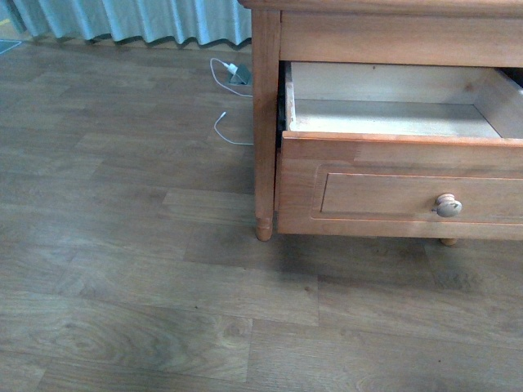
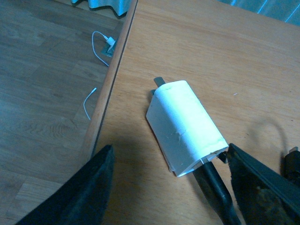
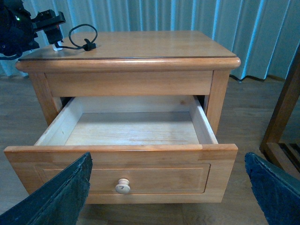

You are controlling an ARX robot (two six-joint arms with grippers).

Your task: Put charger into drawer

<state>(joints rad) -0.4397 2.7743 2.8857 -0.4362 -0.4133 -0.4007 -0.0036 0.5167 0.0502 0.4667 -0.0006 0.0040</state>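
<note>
The charger (image 2: 185,126), a white cube, lies on the nightstand top (image 2: 225,56) with its black cable (image 2: 213,187) running back between my fingers. My left gripper (image 2: 171,150) is open, hovering over the cube's cable end, not closed on it. In the right wrist view the charger (image 3: 58,46) and its looped cable (image 3: 82,35) sit at the top's far left corner under the left arm (image 3: 18,28). The drawer (image 1: 392,139) (image 3: 122,148) is pulled out, its pale inside bare. My right gripper (image 3: 168,159) is open in front of the drawer front, above its knob (image 3: 123,186).
A white-cabled charger with a grey block (image 1: 239,73) (image 2: 108,44) lies on the wooden floor by the curtain (image 1: 139,20). The nightstand's leg (image 1: 264,122) stands left of the drawer. Another wooden frame (image 3: 283,112) stands to one side of the nightstand.
</note>
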